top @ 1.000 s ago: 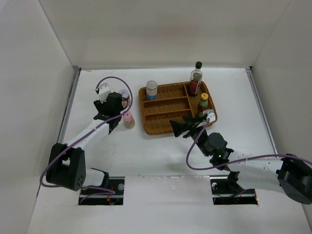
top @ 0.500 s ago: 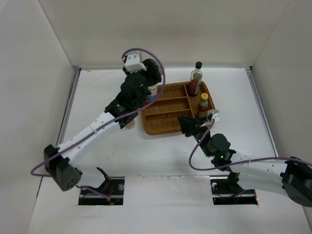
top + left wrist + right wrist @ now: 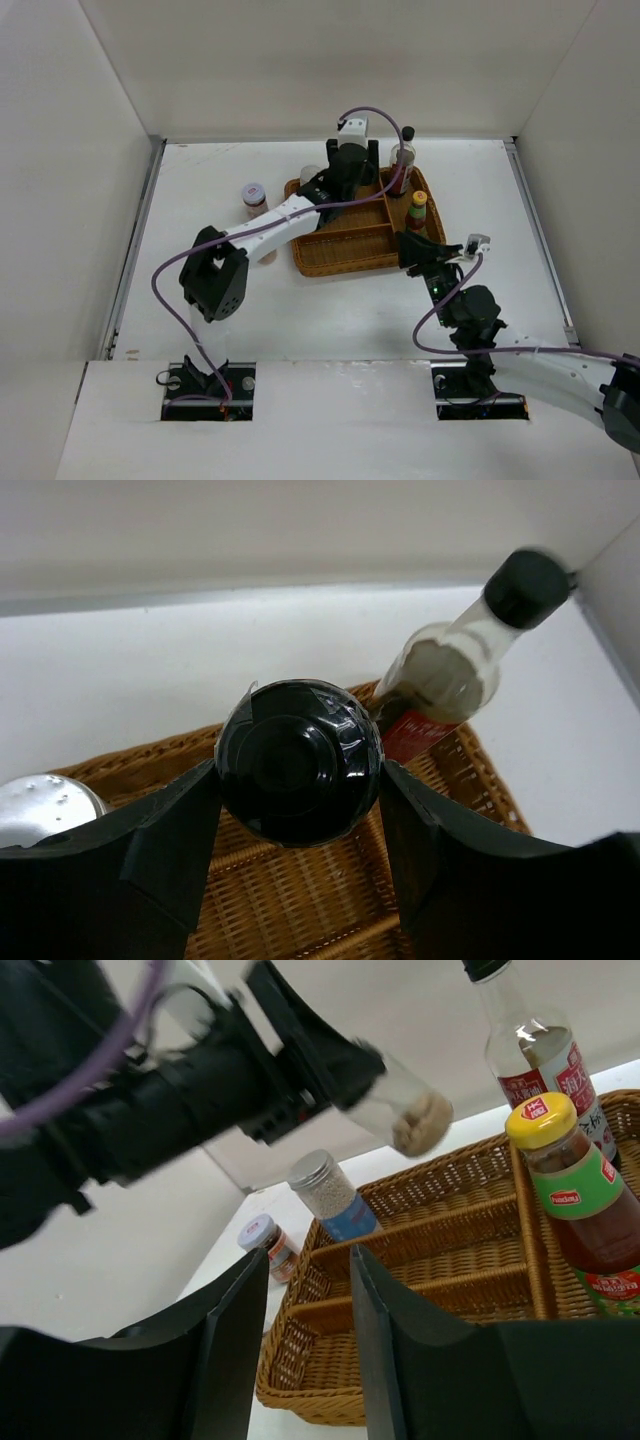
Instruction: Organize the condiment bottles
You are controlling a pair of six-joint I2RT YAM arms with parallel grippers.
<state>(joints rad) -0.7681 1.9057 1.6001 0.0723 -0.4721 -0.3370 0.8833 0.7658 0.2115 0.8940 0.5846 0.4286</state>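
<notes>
**Q:** Item in hand, and its location?

**A:** Black-lidded jar (image 3: 300,762) — gripped on both sides by the left gripper (image 3: 352,165); it is carried tilted above the far part of the wicker basket (image 3: 340,262) and is not yet set down.

**Q:** Handling character?

**A:** A clear, rigid wall is noted, part-filled with pale granules; it is judged light, smooth enough to slip, and breakable if glass. A hold on the body just under the lid is preferred; the lid alone is not to be trusted.

**Q:** Other stock entered?

**A:** Silver-lidded jar (image 3: 325,1195), upright in the far-left compartment; tall black-capped bottle (image 3: 530,1050) and yellow-capped bottle (image 3: 570,1180), both upright in the right-hand compartments; patterned-lid jar (image 3: 254,195), out on the table (image 3: 200,180) left of the basket. A pink-lidded jar cannot be made out with certainty behind the left arm.

**Q:** The other hand?

**A:** Right gripper (image 3: 305,1290) — jaws parted, nothing between them; it is stationed at the basket's near-right corner.

**Q:** Edges and room?

**A:** Bare wicker is shown along the long middle compartments, so a descent there is judged feasible. The dividers and rim are to be cleared; the tall bottle stands just beside the held jar on its right and could be toppled by a sideways drift; more open space lies to the left.
</notes>
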